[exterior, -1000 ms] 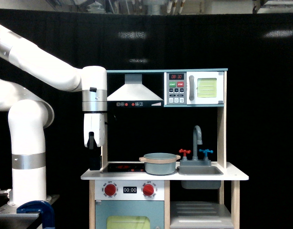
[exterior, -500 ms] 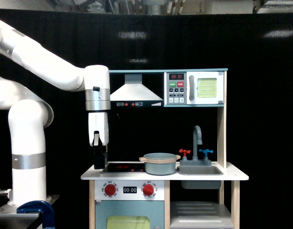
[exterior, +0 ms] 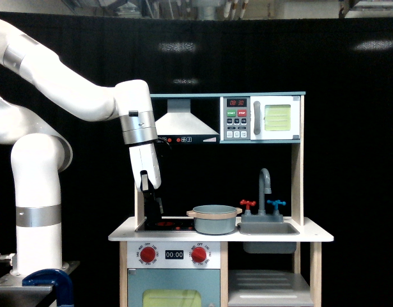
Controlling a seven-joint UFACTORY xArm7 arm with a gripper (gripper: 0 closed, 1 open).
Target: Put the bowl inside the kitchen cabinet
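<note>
The grey-blue bowl (exterior: 215, 219) with a tan rim band and small side handles stands on the counter between the black stovetop and the sink. My gripper (exterior: 158, 215) hangs over the stovetop to the exterior view's left of the bowl, tilted, its dark fingers low and apart from the bowl. The fingers are too dark against the backdrop to tell how they stand. The kitchen cabinet (exterior: 269, 284), a pale grey door-less compartment, lies below the sink at the lower right.
A range hood (exterior: 181, 121) and white microwave (exterior: 260, 118) sit above the counter. The grey sink basin (exterior: 268, 228) with faucet (exterior: 265, 185) adjoins the bowl. The blue oven door (exterior: 174, 289) and red knobs (exterior: 199, 254) are under the stovetop.
The arm has swung toward the exterior view's right, carrying the gripper from beside the kitchen's left post to over the stovetop, nearer the bowl. The bowl has not moved.
</note>
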